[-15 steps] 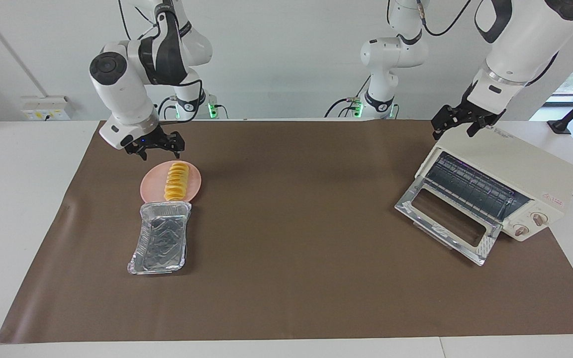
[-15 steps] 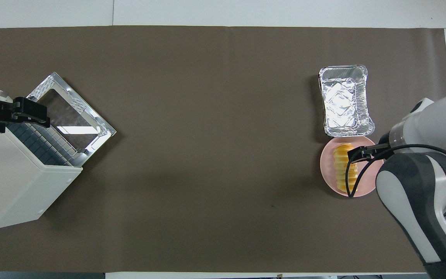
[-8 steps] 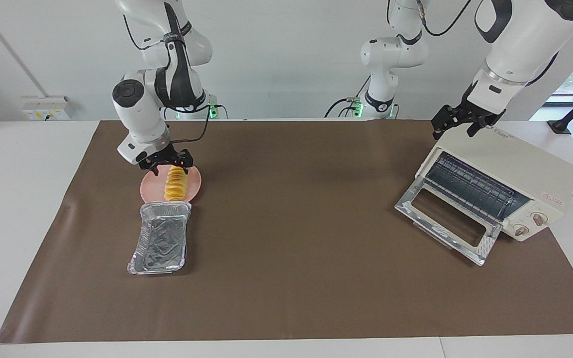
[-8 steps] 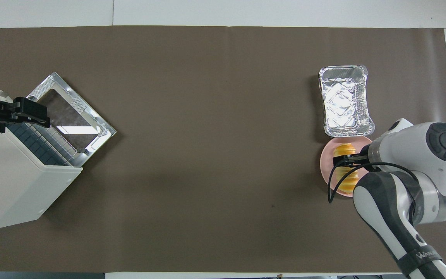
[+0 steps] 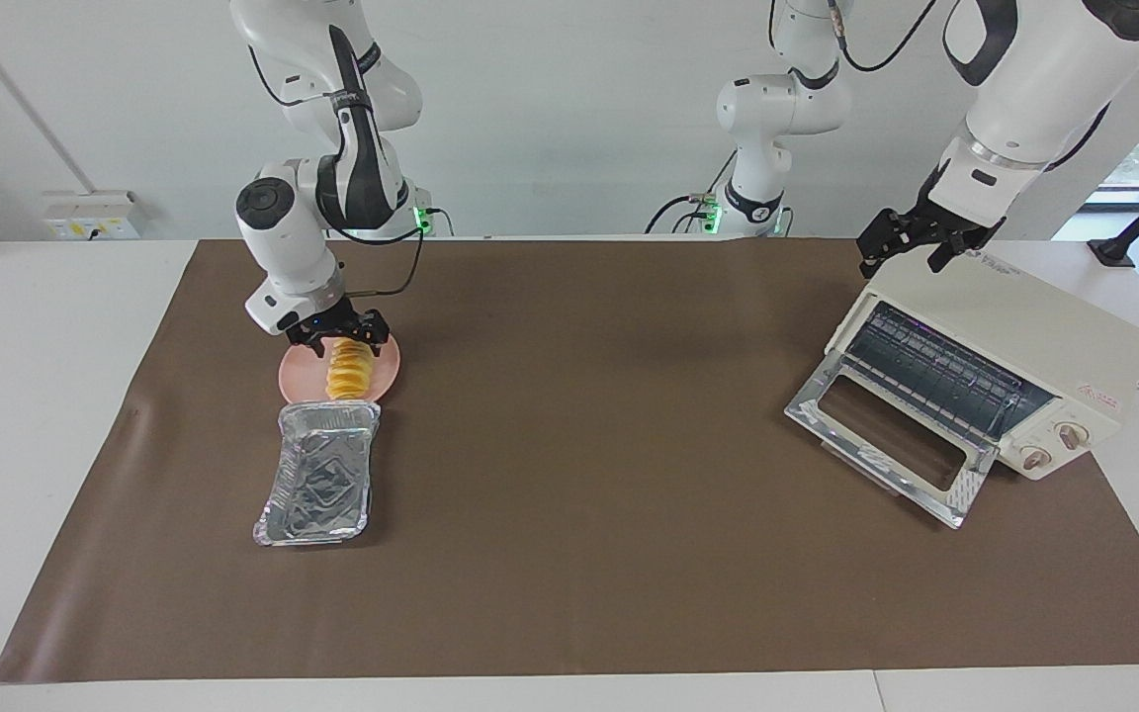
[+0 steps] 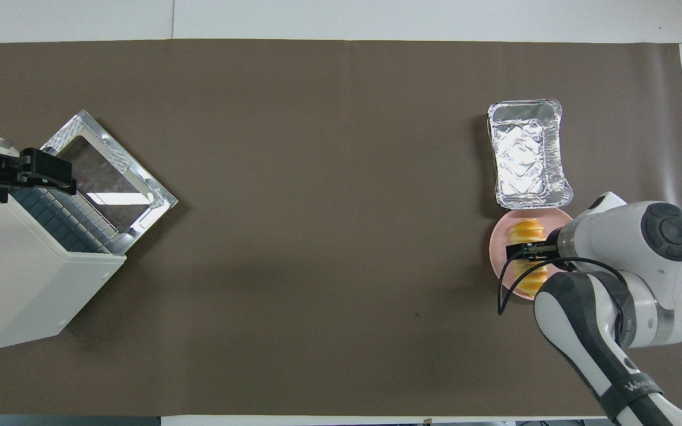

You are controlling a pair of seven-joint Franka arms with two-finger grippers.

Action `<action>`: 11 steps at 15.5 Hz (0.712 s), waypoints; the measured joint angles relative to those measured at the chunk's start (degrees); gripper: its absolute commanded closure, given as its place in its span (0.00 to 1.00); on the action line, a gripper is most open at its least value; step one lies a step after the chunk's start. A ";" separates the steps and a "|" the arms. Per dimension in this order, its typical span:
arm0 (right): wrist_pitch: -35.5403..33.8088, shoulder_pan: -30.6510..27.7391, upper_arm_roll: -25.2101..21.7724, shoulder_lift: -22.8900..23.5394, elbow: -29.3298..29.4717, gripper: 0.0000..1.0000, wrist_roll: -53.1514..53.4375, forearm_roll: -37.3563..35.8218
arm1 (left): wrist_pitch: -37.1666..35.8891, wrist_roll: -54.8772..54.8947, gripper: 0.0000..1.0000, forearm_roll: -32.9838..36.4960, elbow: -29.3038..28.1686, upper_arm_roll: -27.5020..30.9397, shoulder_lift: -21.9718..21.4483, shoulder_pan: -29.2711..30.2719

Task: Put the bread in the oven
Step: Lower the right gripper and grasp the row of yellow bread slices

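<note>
The bread (image 5: 350,376), a ridged yellow-orange loaf, lies on a round pink plate (image 5: 294,375) toward the right arm's end of the table. My right gripper (image 5: 341,345) is low over the loaf's middle, fingers open and straddling it. In the overhead view the right gripper (image 6: 524,253) covers the loaf's middle; the bread (image 6: 527,228) shows on both sides of it on the plate (image 6: 498,260). The cream-white oven (image 5: 1029,331) stands toward the left arm's end, its glass door (image 5: 886,450) dropped open. My left gripper (image 5: 901,259) waits, open, over the oven's top corner.
A crinkled silver foil tray (image 5: 320,480) lies against the plate, farther from the robots; it also shows in the overhead view (image 6: 527,154). The oven (image 6: 15,284) and its open door (image 6: 110,171) sit at an angle. A brown mat (image 5: 589,514) covers the table.
My right gripper has come down over the bread's middle. The left arm, bread and oven have not moved.
</note>
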 measured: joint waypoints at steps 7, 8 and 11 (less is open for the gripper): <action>2.40 -2.25 -0.03 0.31 -1.88 0.71 0.09 0.80 | 0.00 0.00 0.00 0.00 0.00 0.00 0.00 0.00; 2.40 -2.31 -0.03 0.30 -1.86 0.81 0.09 0.83 | 0.00 0.00 0.00 0.00 0.00 0.00 0.00 0.00; 2.20 -2.30 0.02 0.24 -1.77 0.83 0.09 0.88 | 0.00 0.00 0.00 0.00 0.00 0.00 0.00 0.00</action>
